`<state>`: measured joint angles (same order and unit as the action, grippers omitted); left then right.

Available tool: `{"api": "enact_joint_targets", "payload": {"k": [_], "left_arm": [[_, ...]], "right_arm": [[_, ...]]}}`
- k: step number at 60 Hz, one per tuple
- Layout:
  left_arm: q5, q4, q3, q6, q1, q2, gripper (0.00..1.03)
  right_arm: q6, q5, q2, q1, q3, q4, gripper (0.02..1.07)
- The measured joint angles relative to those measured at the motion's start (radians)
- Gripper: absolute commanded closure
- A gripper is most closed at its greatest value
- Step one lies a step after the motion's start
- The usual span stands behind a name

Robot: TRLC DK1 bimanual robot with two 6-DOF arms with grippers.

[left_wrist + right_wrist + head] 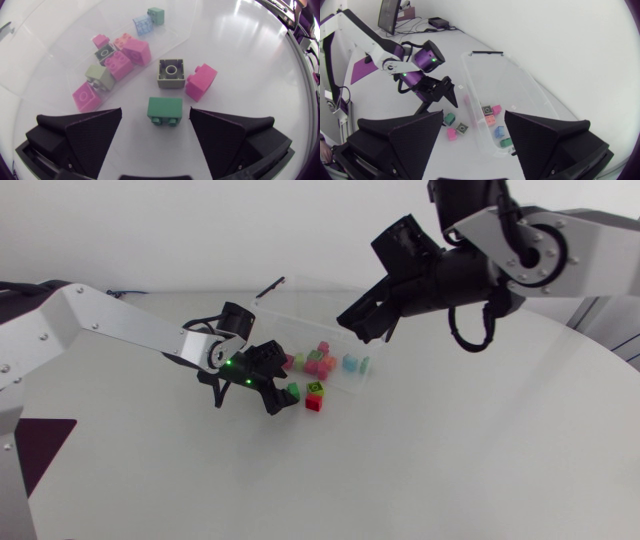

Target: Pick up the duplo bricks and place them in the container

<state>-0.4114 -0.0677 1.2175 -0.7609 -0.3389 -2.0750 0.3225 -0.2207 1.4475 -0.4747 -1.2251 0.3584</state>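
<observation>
A green duplo brick (pixel 165 110) lies on the table between the fingers of my left gripper (pixel 155 116), which is open, with a gap on each side of the brick. The head view shows that gripper (pixel 268 388) low beside the green brick (pixel 293 390). Just ahead lie an olive brick (pixel 171 73) and a pink brick (pixel 201 82), outside the clear container (pixel 70 35). Several pink, olive, blue and green bricks sit inside it. My right gripper (pixel 366 327) hangs open and empty above the container (pixel 512 82).
The white table runs on bare to the right of and in front of the container (pixel 300 305). Seen from the right wrist, my left arm (pixel 395 62) stands beside the container's long side.
</observation>
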Motion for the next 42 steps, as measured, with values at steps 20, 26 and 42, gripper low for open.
{"api": "enact_joint_targets", "payload": {"k": [20,26,42], "left_arm": [[-0.016,0.014,0.006,0.0,-0.032,-0.037,0.9],[-0.036,0.015,0.006,0.0,-0.034,-0.038,0.91],[-0.076,-0.016,-0.068,0.0,0.014,0.056,0.92]], "right_arm": [[0.001,-0.035,-0.168,-0.08,0.24,0.027,0.18],[0.016,-0.04,-0.172,-0.105,0.291,0.023,0.18],[0.069,-0.072,0.016,-0.101,0.323,-0.071,0.19]]}}
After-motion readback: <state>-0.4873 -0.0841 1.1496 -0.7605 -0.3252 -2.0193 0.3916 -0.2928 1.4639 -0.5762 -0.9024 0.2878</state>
